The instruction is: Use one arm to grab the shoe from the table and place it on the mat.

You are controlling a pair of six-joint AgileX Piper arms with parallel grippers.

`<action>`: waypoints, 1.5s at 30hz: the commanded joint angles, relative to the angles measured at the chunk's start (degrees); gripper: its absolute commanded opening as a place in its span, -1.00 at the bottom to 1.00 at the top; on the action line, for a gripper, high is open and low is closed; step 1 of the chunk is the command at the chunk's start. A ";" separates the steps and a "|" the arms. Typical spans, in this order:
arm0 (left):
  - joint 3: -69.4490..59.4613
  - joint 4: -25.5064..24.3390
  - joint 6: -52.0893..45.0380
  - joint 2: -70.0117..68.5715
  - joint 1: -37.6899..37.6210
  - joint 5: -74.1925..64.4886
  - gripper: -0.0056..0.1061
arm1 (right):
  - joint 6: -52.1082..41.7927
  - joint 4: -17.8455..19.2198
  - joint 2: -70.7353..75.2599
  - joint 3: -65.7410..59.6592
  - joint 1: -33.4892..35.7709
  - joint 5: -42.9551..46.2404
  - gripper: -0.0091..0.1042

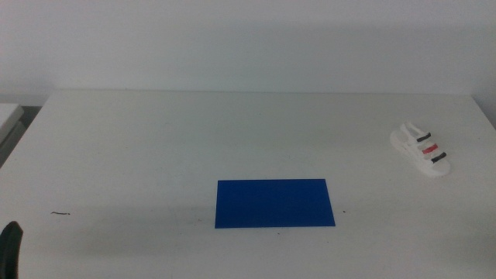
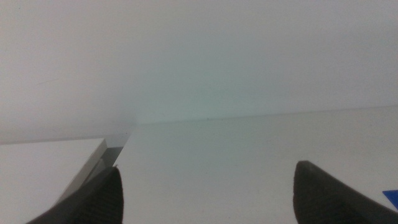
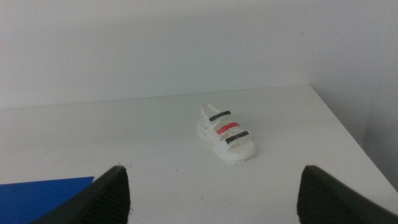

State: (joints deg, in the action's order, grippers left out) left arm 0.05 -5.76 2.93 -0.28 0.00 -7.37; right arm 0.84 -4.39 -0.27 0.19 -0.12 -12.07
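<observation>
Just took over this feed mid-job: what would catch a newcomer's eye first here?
The dark blue mat stands out, lying flat near the front middle of the white table. Next is the small white shoe with dark and red straps, alone at the table's right side, apart from the mat. The right pincer is open, facing the shoe.

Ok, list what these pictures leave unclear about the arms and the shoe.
- Both arms: out of the middle view; only a dark tip of the left gripper shows at its bottom edge.
- Right gripper: wrist view cuts off all but the jaw tips.
- Shoe: small in the middle view; sole underside hidden.
- Mat: cropped in both wrist views.
</observation>
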 commanded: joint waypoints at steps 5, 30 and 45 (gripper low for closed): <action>-0.05 0.23 0.17 0.28 -0.04 0.71 0.78 | -0.24 -0.33 0.27 -0.19 0.12 4.26 0.80; -0.05 0.23 0.17 0.28 -0.04 0.71 0.78 | -5.60 -1.91 -29.65 25.74 0.12 -16.76 0.80; -0.05 0.23 0.17 0.28 -0.04 0.71 0.78 | -22.72 -3.28 -82.29 65.20 0.12 -35.73 0.80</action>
State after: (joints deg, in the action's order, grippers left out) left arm 0.05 -5.76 2.93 -0.28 0.00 -7.37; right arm -18.38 -8.07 -79.01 62.17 0.00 -46.70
